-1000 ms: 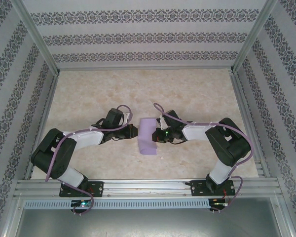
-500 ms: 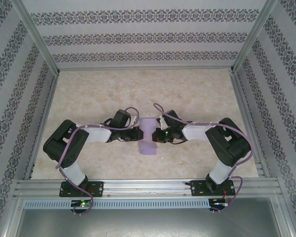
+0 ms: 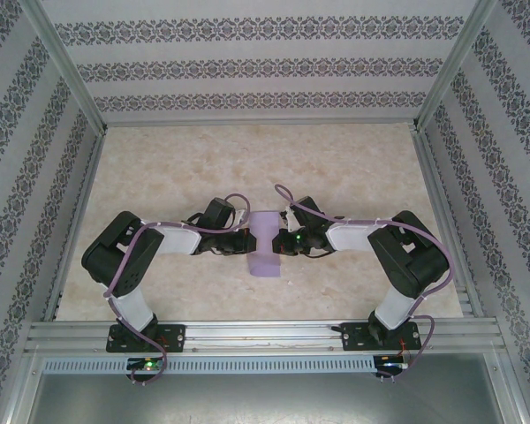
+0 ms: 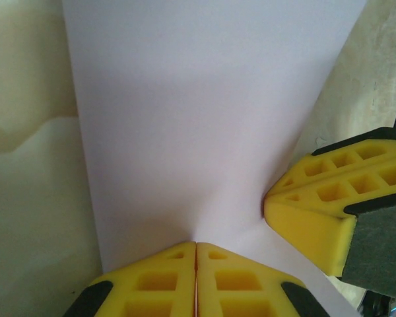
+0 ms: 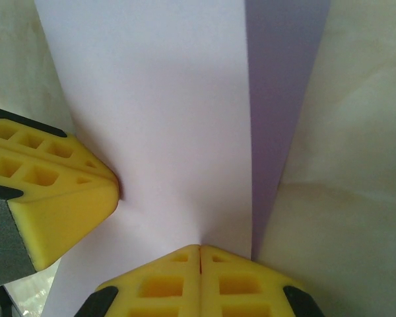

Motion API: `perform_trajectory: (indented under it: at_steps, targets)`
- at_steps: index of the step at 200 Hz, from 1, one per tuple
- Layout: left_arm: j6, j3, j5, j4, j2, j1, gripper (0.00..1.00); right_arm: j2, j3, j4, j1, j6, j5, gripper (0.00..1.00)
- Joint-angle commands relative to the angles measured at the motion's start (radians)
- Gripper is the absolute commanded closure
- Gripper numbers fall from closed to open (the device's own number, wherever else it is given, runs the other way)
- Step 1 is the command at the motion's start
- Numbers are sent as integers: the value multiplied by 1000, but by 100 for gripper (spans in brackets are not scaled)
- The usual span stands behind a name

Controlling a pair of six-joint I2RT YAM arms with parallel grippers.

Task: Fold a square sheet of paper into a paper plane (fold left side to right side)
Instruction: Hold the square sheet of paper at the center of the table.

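- Top external view: the square sheet of paper [image 3: 265,259] lies near the middle of the marbled table [image 3: 344,168], between the two arms. It is folded into a narrow lavender band running from the far side toward the near edge.
- The band looks drawn in at its middle and wider at its far and near ends.
- The left gripper [image 3: 246,240] meets the paper's left edge and the right gripper [image 3: 280,240] meets its right edge, facing each other across the band. From this height I cannot tell how the fingers stand.
- Left wrist view: the paper [image 4: 198,112] is a plain, unmarked pale lavender, smooth and nearly white in the light. Its sides taper toward the camera, with cream table [image 4: 26,198] on either side.
- The left gripper [image 4: 196,254] has its yellow fingers pressed together, resting on top of the paper; a faint crease rises from where they meet.
- The right gripper's fingers [image 4: 317,218] touch the paper from the right.
- Right wrist view: the paper [image 5: 158,112] shows a pale upper layer and a darker purple strip [image 5: 284,99] along its right side, divided by a straight line.
- The right gripper [image 5: 199,254] is shut and rests on top of the paper near its right side.
- The left gripper's fingers [image 5: 59,198] press into the paper from the left, where the sheet dents inward.
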Motion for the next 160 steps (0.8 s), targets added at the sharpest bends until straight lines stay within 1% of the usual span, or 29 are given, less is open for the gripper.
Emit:
perform_trajectory:
  at_steps: [1,36,53,116,160]
  targets:
    - [17,-19,-49,-59,23,-9,91,-10,6,-115,6,-18,48,100]
    - [20,-15,-61,-75,20,-9,92,-83,31,-70,-5,-9,-3,100]
    - [19,-14,-61,-76,21,-9,92,-91,40,-28,-4,6,-34,100]
    - [16,-11,-61,-71,21,-9,92,44,109,96,10,54,-75,100]
    - [19,-9,-55,-74,20,-9,92,113,143,128,14,70,-89,100]
